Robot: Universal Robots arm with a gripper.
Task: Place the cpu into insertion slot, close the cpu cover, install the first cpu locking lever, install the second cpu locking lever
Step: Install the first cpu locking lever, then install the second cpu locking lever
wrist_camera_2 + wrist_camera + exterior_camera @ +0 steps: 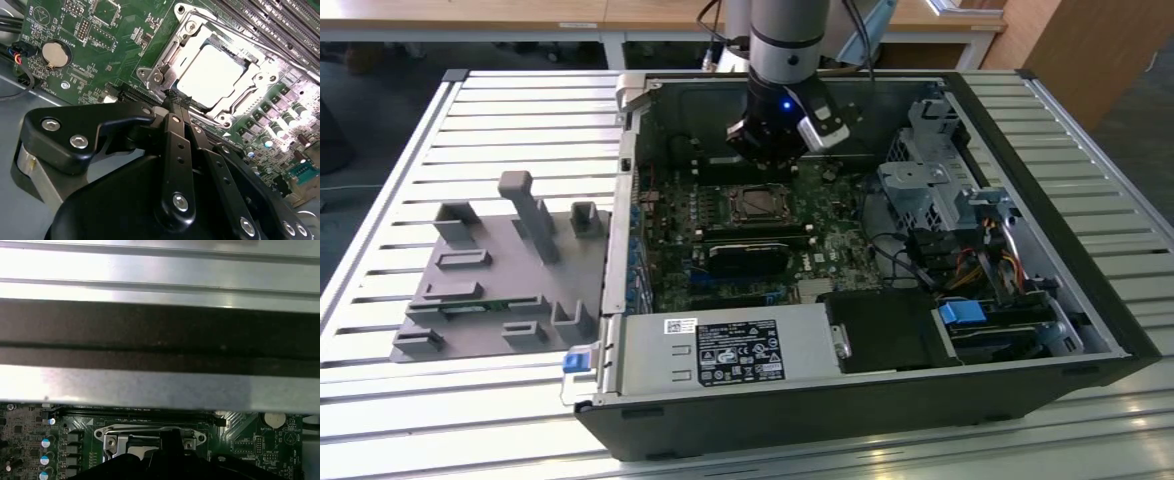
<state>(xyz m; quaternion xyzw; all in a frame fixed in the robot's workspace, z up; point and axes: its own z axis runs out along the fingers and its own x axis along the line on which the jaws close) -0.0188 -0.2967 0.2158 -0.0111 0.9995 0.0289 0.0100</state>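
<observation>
The cpu [212,75] lies flat in the insertion slot [754,205] on the green board, its pale top showing through the cut-out of the cpu cover [162,70]. The silvery cover is down over the chip. In the second wrist view my gripper [176,97] is shut, its black fingers pressed together, and their tips rest at the socket's near edge against the cover frame. I see nothing held between them. In the exterior view the gripper [767,158] hangs just behind the socket inside the open computer case. The first wrist view shows the cover [112,440] and the dark fingertips [170,440] over it.
Long black memory slots [260,15] run beside the socket, and a coin battery [54,54] sits on the board. The case wall [160,335] stands close behind the gripper. A drive cage [921,190], a power supply [727,350] and a grey fixture plate [494,280] lie around.
</observation>
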